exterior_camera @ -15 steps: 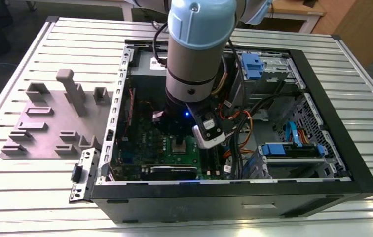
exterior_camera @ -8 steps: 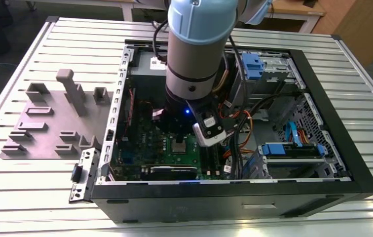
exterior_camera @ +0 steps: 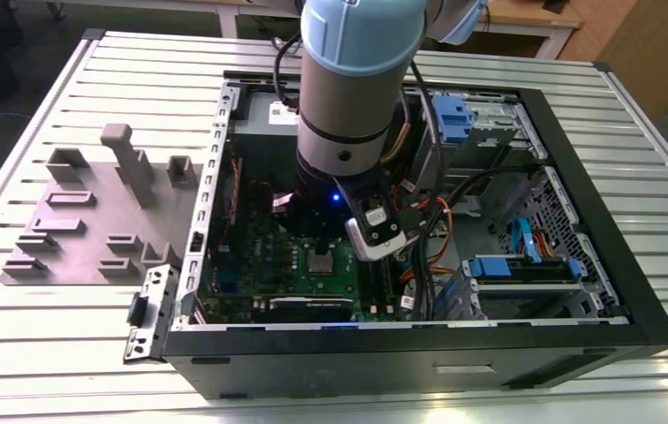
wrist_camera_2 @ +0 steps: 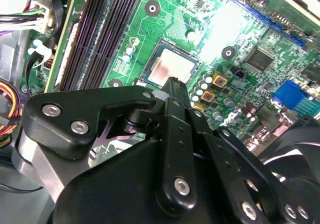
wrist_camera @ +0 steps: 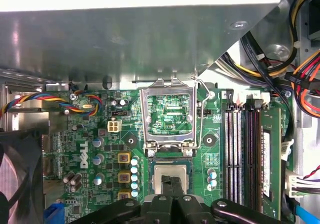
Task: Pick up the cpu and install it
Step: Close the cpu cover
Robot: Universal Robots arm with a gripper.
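Covering part of the seated cpu (wrist_camera: 162, 173), the gripper (wrist_camera: 172, 181) hangs above with jaws clenched together.

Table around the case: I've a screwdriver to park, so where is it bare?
Bare slats of the table lie between the grey fixture plate and the near edge, and along the exterior view's right of the case. Inside it, the arm and cables crowd together.
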